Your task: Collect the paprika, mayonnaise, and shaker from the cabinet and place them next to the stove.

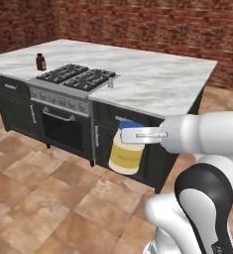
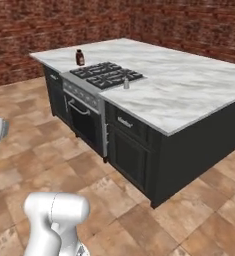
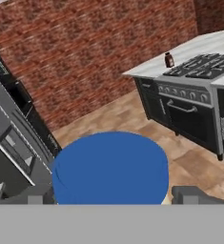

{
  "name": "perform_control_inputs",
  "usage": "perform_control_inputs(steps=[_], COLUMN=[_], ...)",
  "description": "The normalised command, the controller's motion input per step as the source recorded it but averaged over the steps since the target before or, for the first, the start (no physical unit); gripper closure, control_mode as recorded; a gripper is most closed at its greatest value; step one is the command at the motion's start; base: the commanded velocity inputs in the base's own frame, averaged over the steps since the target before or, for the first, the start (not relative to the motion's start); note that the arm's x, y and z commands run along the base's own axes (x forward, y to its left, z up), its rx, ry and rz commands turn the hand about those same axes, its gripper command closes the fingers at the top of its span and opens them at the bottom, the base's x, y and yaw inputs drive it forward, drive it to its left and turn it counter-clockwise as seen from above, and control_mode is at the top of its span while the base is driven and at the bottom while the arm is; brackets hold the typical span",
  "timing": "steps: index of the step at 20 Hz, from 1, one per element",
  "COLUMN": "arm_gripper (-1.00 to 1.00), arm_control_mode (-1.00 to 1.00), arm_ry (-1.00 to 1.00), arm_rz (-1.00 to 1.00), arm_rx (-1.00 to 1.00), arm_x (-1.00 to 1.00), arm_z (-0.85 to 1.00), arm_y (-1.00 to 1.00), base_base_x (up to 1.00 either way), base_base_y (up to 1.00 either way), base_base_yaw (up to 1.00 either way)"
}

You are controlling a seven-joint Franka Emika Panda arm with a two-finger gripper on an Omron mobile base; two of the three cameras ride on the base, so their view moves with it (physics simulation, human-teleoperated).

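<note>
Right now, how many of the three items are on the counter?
2. Paprika left of the stove; shaker right of it. Mayonnaise is in the gripper, off the counter.

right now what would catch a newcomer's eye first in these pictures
The yellow, blue-lidded mayonnaise jar hangs in the gripper, in front of the island. Behind it, the stove sits in the marble counter, with the paprika bottle on its left and the small shaker on its right.
</note>
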Motion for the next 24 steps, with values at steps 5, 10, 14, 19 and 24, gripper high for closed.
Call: perform_control_inputs(steps=[5,10,14,19,24], arm_gripper=[1.00,1.00,1.00,1.00,1.00], arm_control_mode=[1.00,1.00,1.00,1.00,1.00], arm_ry=[0.00,0.00,0.00,0.00,0.00], arm_rz=[0.00,0.00,0.00,0.00,0.00], arm_rx=[0.00,0.00,0.00,0.00,0.00], arm_x=[0.00,0.00,0.00,0.00,0.00], arm_z=[0.00,0.00,0.00,0.00,0.00], arm_y=[0.00,0.00,0.00,0.00,0.00], base_base_x=[1.00,1.00,1.00,0.97,0.28], base_base_y=[0.27,0.25,0.29,0.41,0.50], base_base_yaw=[-0.38,-0.34,-0.34,-0.29,-0.36])
